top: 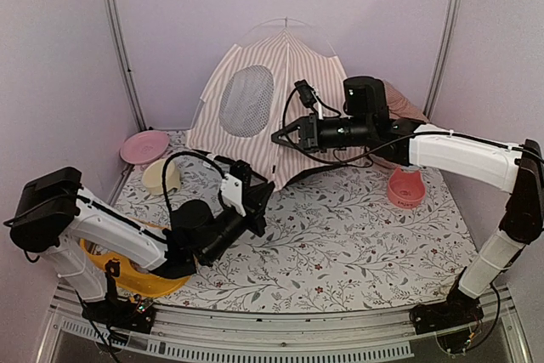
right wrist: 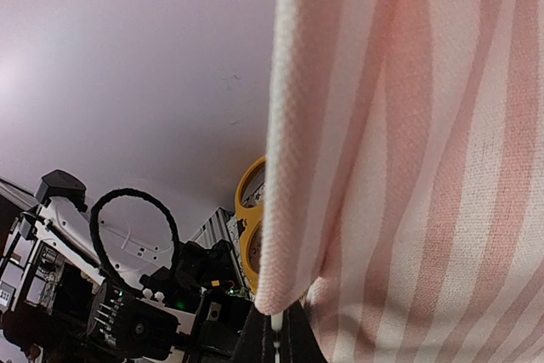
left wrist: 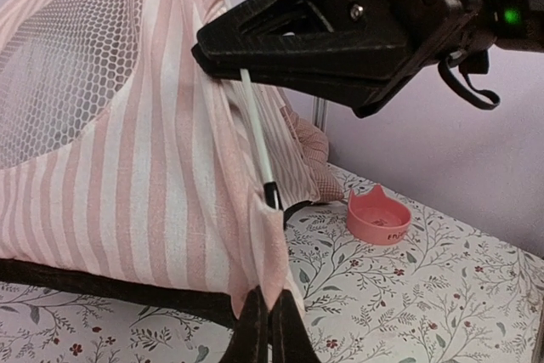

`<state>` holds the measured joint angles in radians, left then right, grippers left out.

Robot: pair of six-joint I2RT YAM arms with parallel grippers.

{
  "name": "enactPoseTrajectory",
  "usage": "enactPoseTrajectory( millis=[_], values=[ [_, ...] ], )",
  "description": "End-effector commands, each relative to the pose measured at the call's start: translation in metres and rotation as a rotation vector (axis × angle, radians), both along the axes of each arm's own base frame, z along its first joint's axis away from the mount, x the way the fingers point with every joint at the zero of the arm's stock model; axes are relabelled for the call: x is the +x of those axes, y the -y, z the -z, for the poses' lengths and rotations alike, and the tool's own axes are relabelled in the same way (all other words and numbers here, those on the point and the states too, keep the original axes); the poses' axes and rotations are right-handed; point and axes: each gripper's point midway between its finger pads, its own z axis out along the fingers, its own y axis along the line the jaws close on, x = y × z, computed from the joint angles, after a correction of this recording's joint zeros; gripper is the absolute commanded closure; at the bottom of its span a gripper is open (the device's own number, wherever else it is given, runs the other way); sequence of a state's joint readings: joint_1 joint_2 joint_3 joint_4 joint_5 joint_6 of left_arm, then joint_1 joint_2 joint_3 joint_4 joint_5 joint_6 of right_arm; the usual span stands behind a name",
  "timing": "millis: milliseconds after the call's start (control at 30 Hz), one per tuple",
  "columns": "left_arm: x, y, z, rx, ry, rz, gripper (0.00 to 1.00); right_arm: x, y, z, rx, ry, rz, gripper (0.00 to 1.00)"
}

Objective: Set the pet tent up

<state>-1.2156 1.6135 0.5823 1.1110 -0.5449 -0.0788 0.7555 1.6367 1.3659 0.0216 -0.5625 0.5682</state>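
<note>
The pink-and-white striped pet tent point(top: 293, 82) stands at the back middle, its round mesh window point(top: 246, 99) facing front-left. My left gripper point(top: 263, 193) is shut on the tent's lower front corner; in the left wrist view its fingertips point(left wrist: 272, 329) pinch the fabric hem well above the mat. My right gripper point(top: 276, 137) is shut on the thin white pole point(left wrist: 255, 116) at the tent's front edge, higher up. In the right wrist view the striped fabric point(right wrist: 408, 125) fills the right side and the gripper point(right wrist: 274, 342) clamps the pole above its end.
A pink cat-ear bowl point(top: 406, 186) sits on the floral mat point(top: 340, 235) at right. A pink plate point(top: 143, 146) and a cream bowl point(top: 160, 176) are at back left. A yellow ring object point(top: 127, 274) lies under my left arm. A pink checked cushion point(left wrist: 310, 155) lies behind the tent.
</note>
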Motion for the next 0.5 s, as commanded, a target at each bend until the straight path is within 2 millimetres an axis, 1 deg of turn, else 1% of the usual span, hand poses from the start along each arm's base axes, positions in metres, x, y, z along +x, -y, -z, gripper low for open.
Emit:
enactPoseTrajectory(
  millis=[0, 300, 467],
  values=[
    [-0.054, 0.019, 0.11, 0.391, -0.109, 0.197, 1.0, 0.073, 0.072, -0.159, 0.338, 0.376, 0.339, 1.0],
    [-0.054, 0.02, 0.11, 0.395, -0.109, 0.196, 1.0, 0.081, 0.09, -0.166, 0.348, 0.38, 0.373, 1.0],
    [-0.054, 0.02, 0.111, 0.397, -0.11, 0.201, 1.0, 0.084, 0.096, -0.168, 0.354, 0.379, 0.386, 1.0]
  ],
)
